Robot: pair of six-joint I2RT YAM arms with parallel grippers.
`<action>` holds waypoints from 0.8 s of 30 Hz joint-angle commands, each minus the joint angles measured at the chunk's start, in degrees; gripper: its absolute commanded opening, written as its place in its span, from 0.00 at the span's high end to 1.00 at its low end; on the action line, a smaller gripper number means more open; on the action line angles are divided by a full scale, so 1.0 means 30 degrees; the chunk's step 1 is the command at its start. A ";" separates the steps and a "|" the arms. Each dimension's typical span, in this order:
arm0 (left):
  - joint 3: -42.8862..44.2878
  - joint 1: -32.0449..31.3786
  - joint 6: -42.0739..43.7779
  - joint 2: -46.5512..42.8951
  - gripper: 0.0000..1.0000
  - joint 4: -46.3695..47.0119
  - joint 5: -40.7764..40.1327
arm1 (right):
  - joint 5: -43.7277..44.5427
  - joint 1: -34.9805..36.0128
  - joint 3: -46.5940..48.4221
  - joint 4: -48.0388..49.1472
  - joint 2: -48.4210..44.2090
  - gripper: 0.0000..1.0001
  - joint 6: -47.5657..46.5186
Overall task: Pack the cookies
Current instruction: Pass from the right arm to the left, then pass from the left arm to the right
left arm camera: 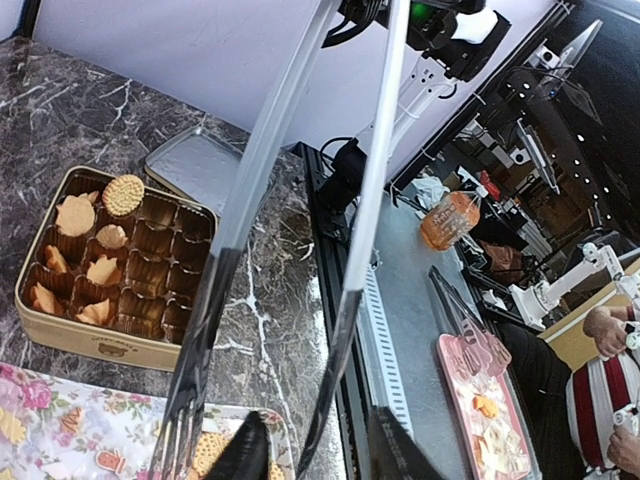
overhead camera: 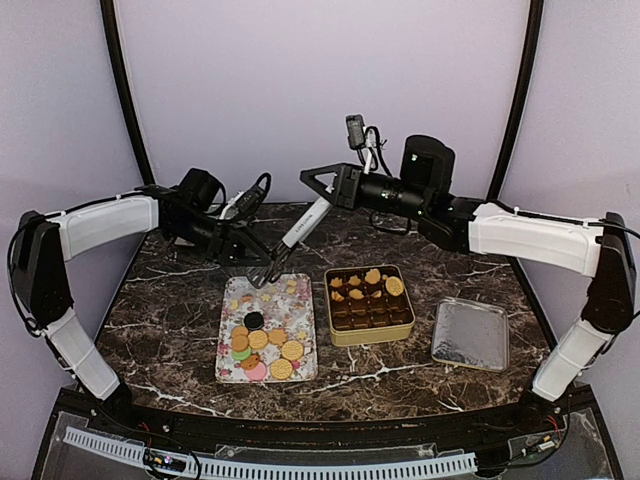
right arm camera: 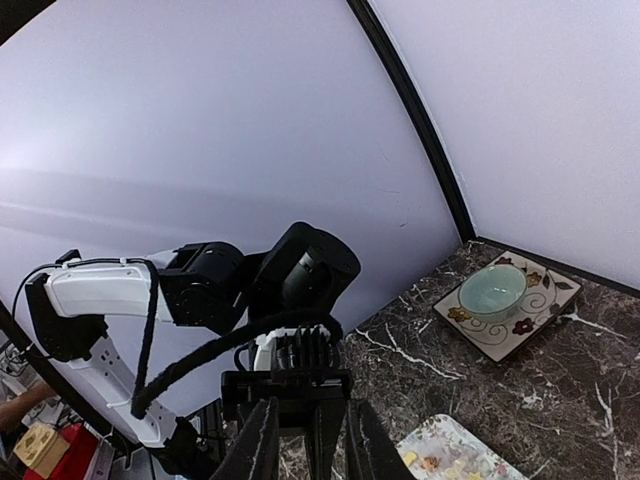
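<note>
Several round cookies (overhead camera: pixel 262 345), mostly golden with a pink, a green and a dark one, lie on the flower-patterned tray (overhead camera: pixel 297 297). A few more sit in the brown cups of the gold tin (overhead camera: pixel 348 337). My right gripper (overhead camera: pixel 318 184) is shut on the top end of long silver tongs (overhead camera: pixel 300 228), which slant down to the tray's far edge. In the right wrist view my left gripper shows beyond the fingers (right arm camera: pixel 262 442). My left gripper (overhead camera: pixel 256 262) is open beside the tong tips. In the left wrist view (left arm camera: pixel 322 455) one tong arm (left arm camera: pixel 365 215) passes between its fingers.
The tin's flat lid (overhead camera: pixel 470 333) lies to the right of the tin, also in the left wrist view (left arm camera: pixel 195 165). The tin shows there too (left arm camera: pixel 60 335), with a tray corner (left arm camera: pixel 60 425). The right wrist view shows a pale bowl (right arm camera: pixel 495 290) on a square plate.
</note>
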 commanded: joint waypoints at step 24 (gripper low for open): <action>0.0463 -0.0057 -0.3528 -0.1398 1.00 0.2268 0.1239 | 0.1578 -0.0635 -0.5776 0.2208 -0.4466 0.00 0.2053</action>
